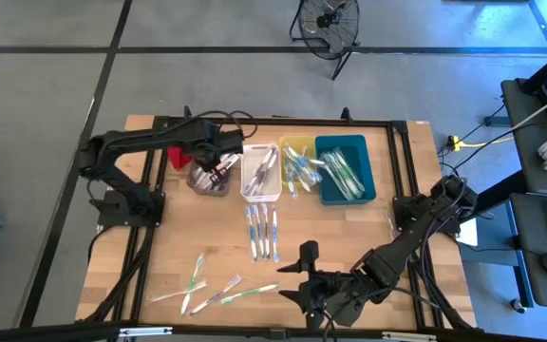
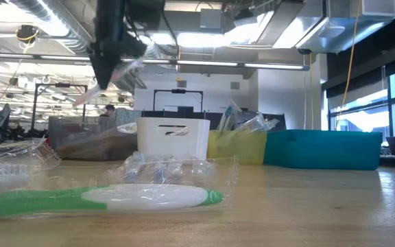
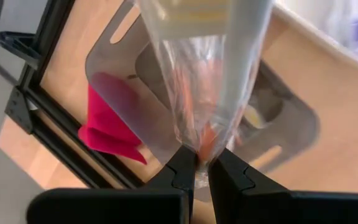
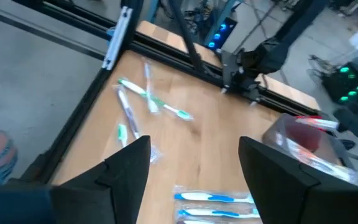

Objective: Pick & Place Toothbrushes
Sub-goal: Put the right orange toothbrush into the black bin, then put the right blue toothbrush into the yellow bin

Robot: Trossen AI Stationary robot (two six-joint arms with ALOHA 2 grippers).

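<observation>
While the right gripper (image 1: pixel 304 275) is held with its fingers spread and empty high above the counter (image 1: pixel 349 228), the left gripper (image 3: pixel 204 171) is clamped shut on a wrapped toothbrush (image 3: pixel 197 93). Directly below that left gripper a grey bin (image 1: pixel 207 178) is seen, with a white bin (image 1: pixel 261 173) just beside it. Loose toothbrushes (image 1: pixel 221 290) are scattered near the right gripper, and a row of blue toothbrushes (image 1: pixel 262 231) lies between the two grippers.
</observation>
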